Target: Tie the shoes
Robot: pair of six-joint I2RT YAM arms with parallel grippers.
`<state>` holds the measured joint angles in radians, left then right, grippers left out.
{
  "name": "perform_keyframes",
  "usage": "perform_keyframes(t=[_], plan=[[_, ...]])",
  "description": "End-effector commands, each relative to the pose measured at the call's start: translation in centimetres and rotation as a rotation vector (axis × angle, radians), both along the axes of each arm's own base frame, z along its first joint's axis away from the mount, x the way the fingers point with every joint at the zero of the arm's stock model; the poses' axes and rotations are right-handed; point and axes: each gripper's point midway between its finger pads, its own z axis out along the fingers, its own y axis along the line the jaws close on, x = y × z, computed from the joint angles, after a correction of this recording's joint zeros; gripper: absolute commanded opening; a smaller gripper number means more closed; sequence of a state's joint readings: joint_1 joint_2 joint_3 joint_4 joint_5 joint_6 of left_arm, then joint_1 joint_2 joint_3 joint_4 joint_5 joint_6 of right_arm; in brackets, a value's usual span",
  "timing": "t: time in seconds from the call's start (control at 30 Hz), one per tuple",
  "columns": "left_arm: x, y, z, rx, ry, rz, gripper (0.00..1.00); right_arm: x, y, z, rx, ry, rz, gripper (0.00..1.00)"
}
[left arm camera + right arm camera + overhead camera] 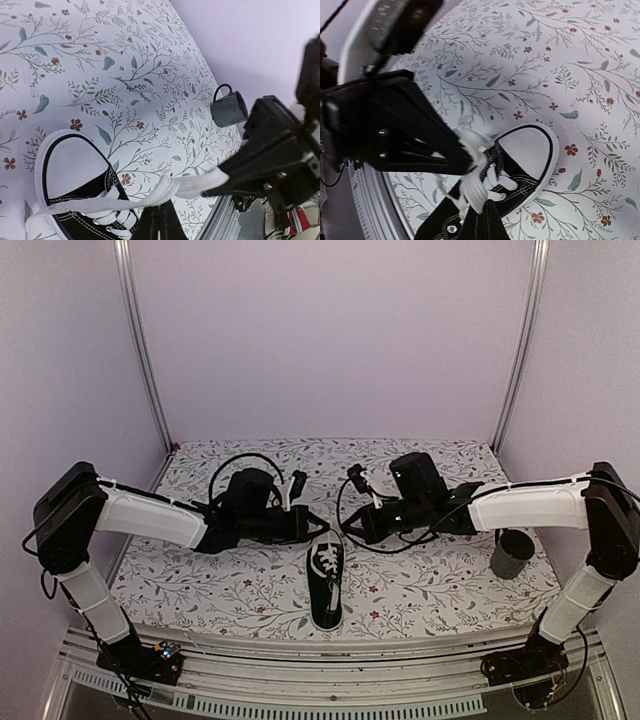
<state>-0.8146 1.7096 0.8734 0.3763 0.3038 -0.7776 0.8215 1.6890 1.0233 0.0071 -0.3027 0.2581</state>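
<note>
Black low-top sneaker (327, 590) lies on the floral table cover (200, 585), toward 6 o'clock from table centre. Its white toe cap points to 12 and its open heel end to 6. Both arms reach in and meet just above the shoe's 12 o'clock end. My left gripper (160, 210) is clamped on a white lace (165, 189) drawn flat out from the eyelets. My right gripper (481, 219) is pinched closed on lace too, just beside the left. I cannot tell if both hold one strand. Dark grey mug (513, 545) sits at 3 o'clock, well apart.
</note>
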Motion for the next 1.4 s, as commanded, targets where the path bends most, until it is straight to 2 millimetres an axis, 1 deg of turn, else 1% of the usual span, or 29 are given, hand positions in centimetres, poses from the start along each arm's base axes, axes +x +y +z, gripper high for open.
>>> perform_keyframes(t=[0.0,0.1,0.13,0.2,0.23,0.3,0.37,0.5,0.63,0.87,0.97,1.07,1.23,1.37], plan=[[0.9,0.0,0.9,-0.018,0.024,0.032,0.00,-4.1,0.9,2.9,0.093,0.067,0.101,0.02],[0.9,0.0,0.7,-0.016,0.031,0.035,0.00,-5.7,2.2,2.9,0.118,0.101,0.147,0.02],[0.9,0.1,0.6,-0.015,0.033,0.036,0.00,-6.2,2.9,2.6,0.122,0.112,0.164,0.02],[1.0,0.1,0.7,-0.015,0.038,0.042,0.00,-6.6,4.2,2.1,0.117,0.115,0.176,0.02],[0.9,0.2,0.6,-0.014,0.040,0.043,0.00,-6.5,4.6,1.4,0.104,0.117,0.173,0.02],[0.9,0.3,0.8,-0.015,0.040,0.048,0.00,-5.9,5.3,0.1,0.071,0.117,0.135,0.02],[0.9,0.4,0.9,-0.013,0.041,0.053,0.00,-5.0,5.5,-1.2,0.032,0.108,0.078,0.02],[0.8,0.6,1.0,-0.008,0.043,0.057,0.00,-3.6,5.5,-2.6,-0.024,0.086,-0.029,0.02],[0.7,0.6,0.9,-0.006,0.052,0.059,0.00,-2.5,5.7,-2.7,-0.057,0.018,-0.118,0.02],[0.7,0.5,1.0,-0.018,0.065,0.059,0.00,-1.2,7.3,-2.3,-0.038,-0.106,-0.238,0.02],[0.5,0.4,1.1,-0.020,0.068,0.057,0.00,-0.2,7.4,-2.5,-0.064,-0.170,-0.301,0.02],[0.4,0.4,1.1,-0.020,0.068,0.058,0.00,0.7,7.0,-3.0,-0.097,-0.207,-0.356,0.02],[0.4,0.9,0.9,-0.005,0.073,0.071,0.00,1.4,6.4,-2.7,-0.114,-0.243,-0.393,0.02],[0.3,1.0,0.8,0.001,0.075,0.074,0.00,2.0,5.1,-2.3,-0.153,-0.286,-0.439,0.02]])
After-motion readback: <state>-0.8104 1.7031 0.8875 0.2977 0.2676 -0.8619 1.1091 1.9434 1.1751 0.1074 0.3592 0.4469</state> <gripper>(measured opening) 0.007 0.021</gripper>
